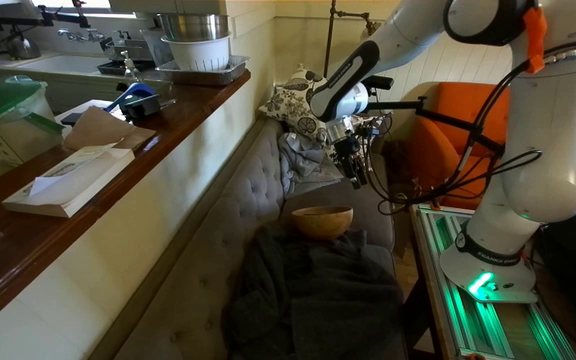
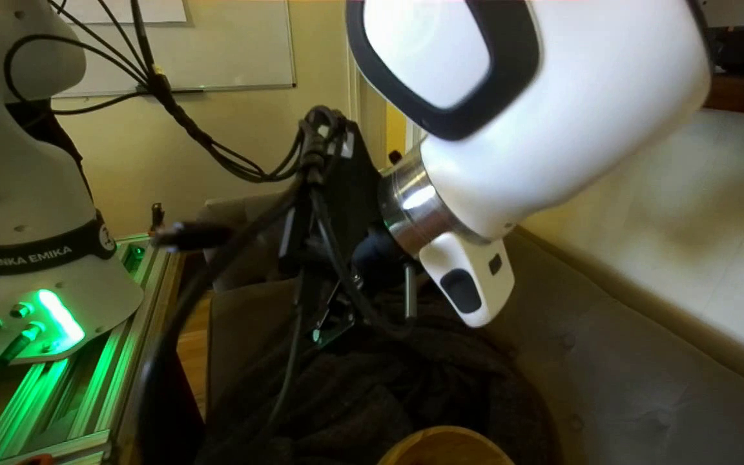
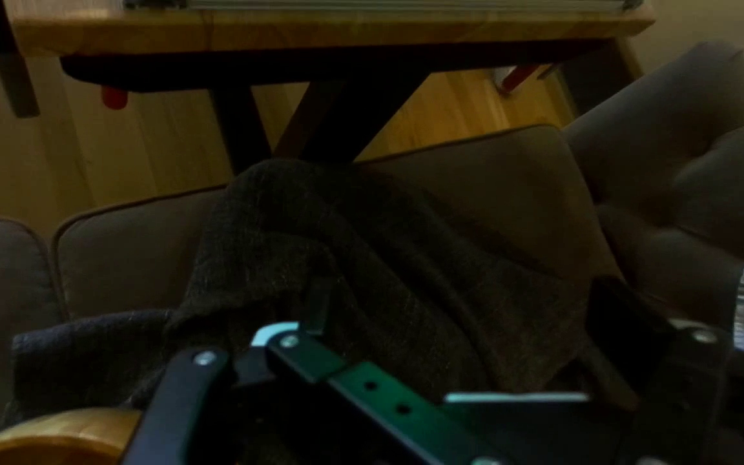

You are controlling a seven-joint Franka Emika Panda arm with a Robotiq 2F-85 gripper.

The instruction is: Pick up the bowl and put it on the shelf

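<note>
"Wooden bowl point(image 1: 322, 225), one: position?"
"Lower than the claw point(image 3: 462, 303) and apart (dark throw point(image 1: 318, 295) by the bowl's base)."
"Claw, one: condition?"
"Fingers point(image 3: 620, 320) spread."
"Shelf point(image 1: 178, 117), brown, polished?"
"Well apart from the claw."

I see a grey tufted sofa point(image 1: 253, 195) stretching away in an exterior view, an orange armchair point(image 1: 468, 102) near its far end and a pale boarded wall point(image 1: 448, 67) behind; at upper left I get a bright window point(image 1: 99, 3), mostly cut off, above a white sink point(image 1: 63, 64); in an exterior view, a whiteboard point(image 2: 243, 58) hangs on a cream wall point(image 2: 320, 71); my wrist view is dim, showing a wood-plank floor point(image 3: 139, 142) along the sofa's front edge.
</note>
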